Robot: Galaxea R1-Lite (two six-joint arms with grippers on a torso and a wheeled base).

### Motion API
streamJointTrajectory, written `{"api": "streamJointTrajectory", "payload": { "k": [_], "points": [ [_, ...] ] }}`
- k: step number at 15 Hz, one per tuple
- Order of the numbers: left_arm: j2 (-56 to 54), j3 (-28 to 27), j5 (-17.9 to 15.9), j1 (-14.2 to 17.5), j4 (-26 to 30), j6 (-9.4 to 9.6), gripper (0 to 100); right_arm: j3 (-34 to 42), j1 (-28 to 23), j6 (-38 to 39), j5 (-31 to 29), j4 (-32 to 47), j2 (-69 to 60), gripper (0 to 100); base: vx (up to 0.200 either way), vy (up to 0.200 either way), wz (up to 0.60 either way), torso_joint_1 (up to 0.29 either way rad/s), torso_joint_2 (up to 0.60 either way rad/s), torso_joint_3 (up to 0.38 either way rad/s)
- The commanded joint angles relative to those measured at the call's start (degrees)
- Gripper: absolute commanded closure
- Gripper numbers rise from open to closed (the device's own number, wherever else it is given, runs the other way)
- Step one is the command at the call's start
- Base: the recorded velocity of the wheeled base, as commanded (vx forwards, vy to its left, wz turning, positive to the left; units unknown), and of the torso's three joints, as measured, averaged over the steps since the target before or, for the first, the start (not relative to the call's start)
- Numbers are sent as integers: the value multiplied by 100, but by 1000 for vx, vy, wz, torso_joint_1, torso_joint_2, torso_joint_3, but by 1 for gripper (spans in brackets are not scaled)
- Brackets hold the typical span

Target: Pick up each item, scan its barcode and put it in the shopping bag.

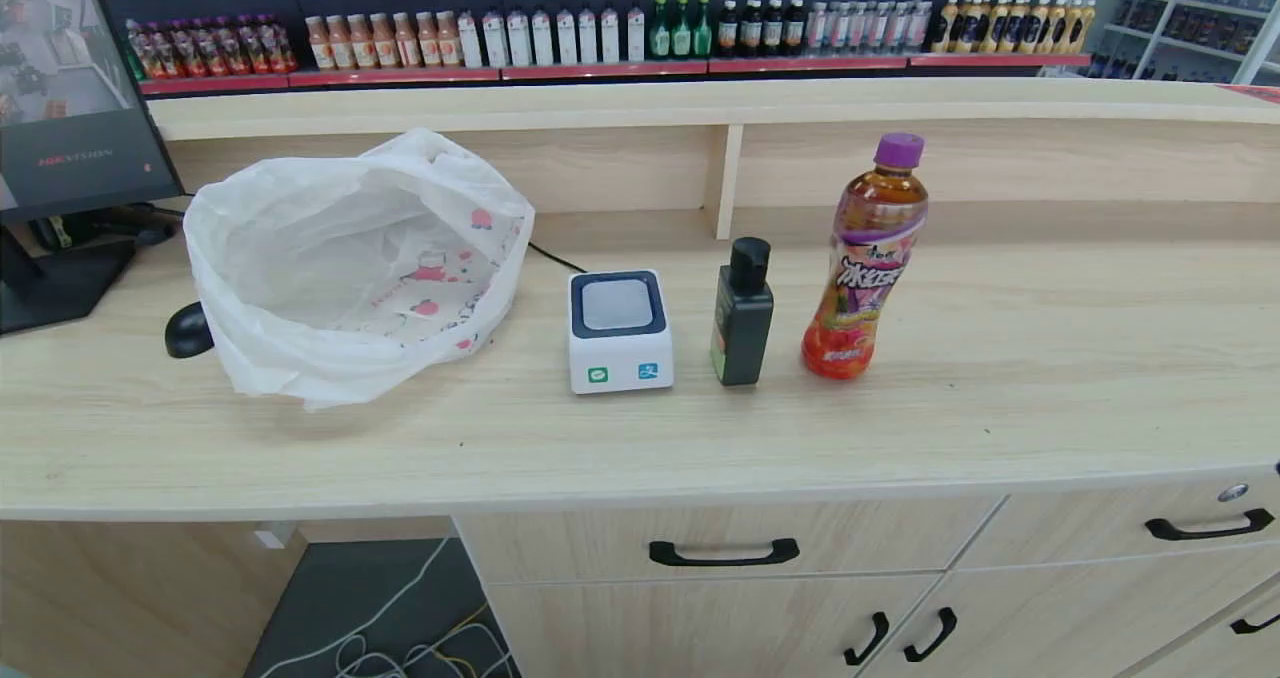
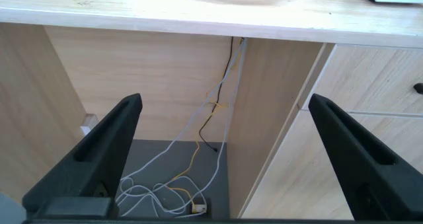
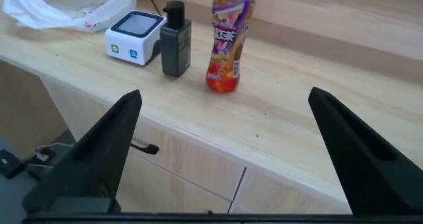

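A tall tea bottle (image 1: 867, 258) with a purple cap stands upright on the wooden counter (image 1: 1050, 378), right of a small dark green pump bottle (image 1: 742, 315). Left of those sits the white barcode scanner (image 1: 618, 330). The white shopping bag (image 1: 350, 258) lies open at the counter's left. My right gripper (image 3: 225, 158) is open, above and in front of the counter edge, facing the tea bottle (image 3: 228, 39), pump bottle (image 3: 176, 40) and scanner (image 3: 134, 37). My left gripper (image 2: 225, 158) is open, just above and in front of the counter edge, facing the open bay with cables (image 2: 192, 178).
A black monitor (image 1: 70, 108) on a stand and a black mouse (image 1: 187, 330) sit at the counter's far left. A raised wooden shelf (image 1: 720, 108) runs along the back. Drawers with black handles (image 1: 723, 553) lie below the counter front. Free counter space lies right of the tea bottle.
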Motion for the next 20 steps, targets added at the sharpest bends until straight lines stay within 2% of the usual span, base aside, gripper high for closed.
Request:
{"api": "streamJointTrajectory", "payload": {
  "k": [1, 4, 5, 7, 10, 13, 18, 19, 20],
  "points": [
    [-2, 0, 0, 0, 0, 0, 0, -65, 573, -43, -18, -476, 1078, 0, 0, 0, 0, 0, 0, 0],
    [-2, 0, 0, 0, 0, 0, 0, -267, 871, -245, -80, -1223, 1975, 0, 0, 0, 0, 0, 0, 0],
    [-2, 0, 0, 0, 0, 0, 0, -293, 1047, -272, -273, -1399, 2177, 0, 0, 0, 0, 0, 0, 0],
    [-2, 0, 0, 0, 0, 0, 0, -451, 1724, -149, -1011, -1452, 2476, 0, 0, 0, 0, 0, 0, 0],
    [-2, 0, 0, 0, 0, 0, 0, -443, 2761, -78, -1802, -1469, 2828, 0, 0, 0, 0, 0, 0, 0],
    [-2, 0, 0, 0, 0, 0, 0, -618, 2937, -78, -1961, -1715, 3390, 0, 0, 0, 0, 0, 0, 0],
    [-2, 0, 0, 0, 0, 0, 0, -873, 3007, 185, -2145, -3860, 4963, 0, 0, 0, 0, 0, 0, 0],
    [-2, 0, 0, 0, 0, 0, 0, -900, 3095, 212, -2233, -3974, 5069, 0, 0, 0, 0, 0, 0, 0],
    [-2, 0, 0, 0, 0, 0, 0, -926, 3403, 493, -2479, -4159, 5332, 0, 0, 0, 0, 0, 0, 0]
  ]
}}
